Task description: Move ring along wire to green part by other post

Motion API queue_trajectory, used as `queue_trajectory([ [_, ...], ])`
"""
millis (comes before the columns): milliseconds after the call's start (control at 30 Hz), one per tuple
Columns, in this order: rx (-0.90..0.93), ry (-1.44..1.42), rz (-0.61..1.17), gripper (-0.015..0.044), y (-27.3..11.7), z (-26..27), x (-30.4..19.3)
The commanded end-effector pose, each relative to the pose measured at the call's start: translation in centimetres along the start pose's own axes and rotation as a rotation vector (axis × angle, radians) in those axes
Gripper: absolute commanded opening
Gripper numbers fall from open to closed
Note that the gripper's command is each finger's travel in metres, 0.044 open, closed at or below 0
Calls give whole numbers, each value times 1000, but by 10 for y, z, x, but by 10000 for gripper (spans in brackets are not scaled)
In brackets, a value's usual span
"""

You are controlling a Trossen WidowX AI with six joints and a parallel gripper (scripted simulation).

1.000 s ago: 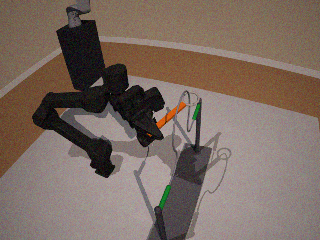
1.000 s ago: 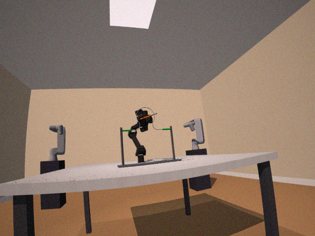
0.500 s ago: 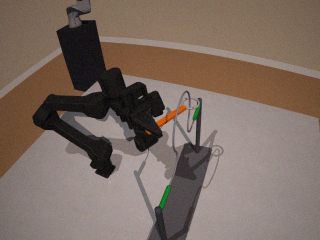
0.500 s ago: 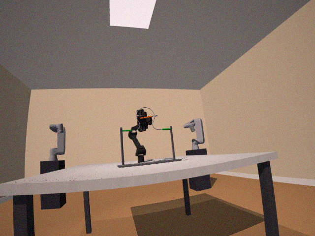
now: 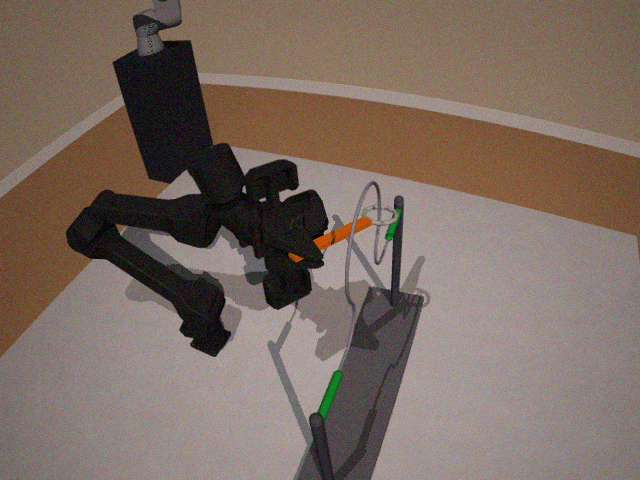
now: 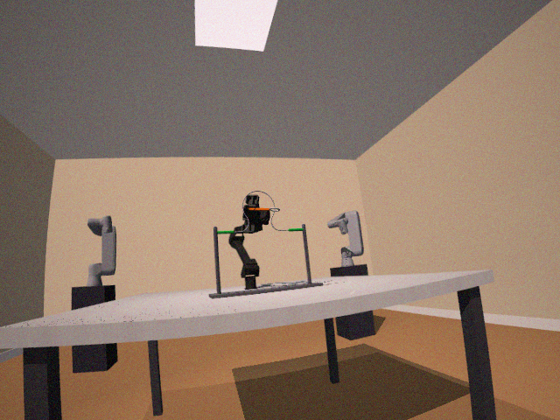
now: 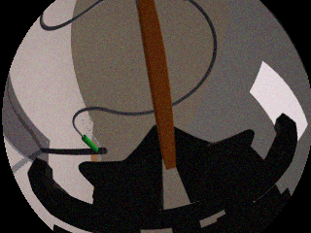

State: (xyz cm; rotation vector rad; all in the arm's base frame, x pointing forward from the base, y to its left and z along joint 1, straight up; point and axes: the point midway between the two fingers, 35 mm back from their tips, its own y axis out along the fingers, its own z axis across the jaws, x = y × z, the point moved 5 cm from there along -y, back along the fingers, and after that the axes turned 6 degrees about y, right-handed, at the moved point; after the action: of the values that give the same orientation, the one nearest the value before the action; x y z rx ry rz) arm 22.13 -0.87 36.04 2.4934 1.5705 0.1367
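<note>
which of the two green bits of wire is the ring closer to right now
The green section by the far post: the ring on its orange handle hangs just above it. The other green section, by the near post, lies well away.

Two posts (image 5: 398,248) (image 5: 321,444) are counted, and two green wire sections (image 5: 392,225) (image 5: 329,393), one of each just beyond the pincer (image 5: 309,256) and one of each well off to its side. One ring (image 5: 381,214), one orange handle (image 5: 341,236), one table (image 5: 491,335) and two grey arms (image 6: 104,248) (image 6: 350,234) are seen.
</note>
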Motion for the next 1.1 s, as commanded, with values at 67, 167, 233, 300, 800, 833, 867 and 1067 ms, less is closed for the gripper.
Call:
queue_trajectory([
  [67, -47, -67, -16, -150, 0, -1, -1],
  [167, -68, -100, -22, -150, 0, -1, -1],
  [233, -81, -122, -26, -150, 0, -1, -1],
  [300, -93, -142, -29, -150, 0, -1, -1],
  [800, -152, -236, -46, -150, 1, 4, -4],
  [833, -153, -237, -46, -150, 1, 5, -5],
  [867, -153, -237, -46, -150, 1, 6, -5],
  [1067, -138, -213, -42, -150, 2, 13, -8],
])
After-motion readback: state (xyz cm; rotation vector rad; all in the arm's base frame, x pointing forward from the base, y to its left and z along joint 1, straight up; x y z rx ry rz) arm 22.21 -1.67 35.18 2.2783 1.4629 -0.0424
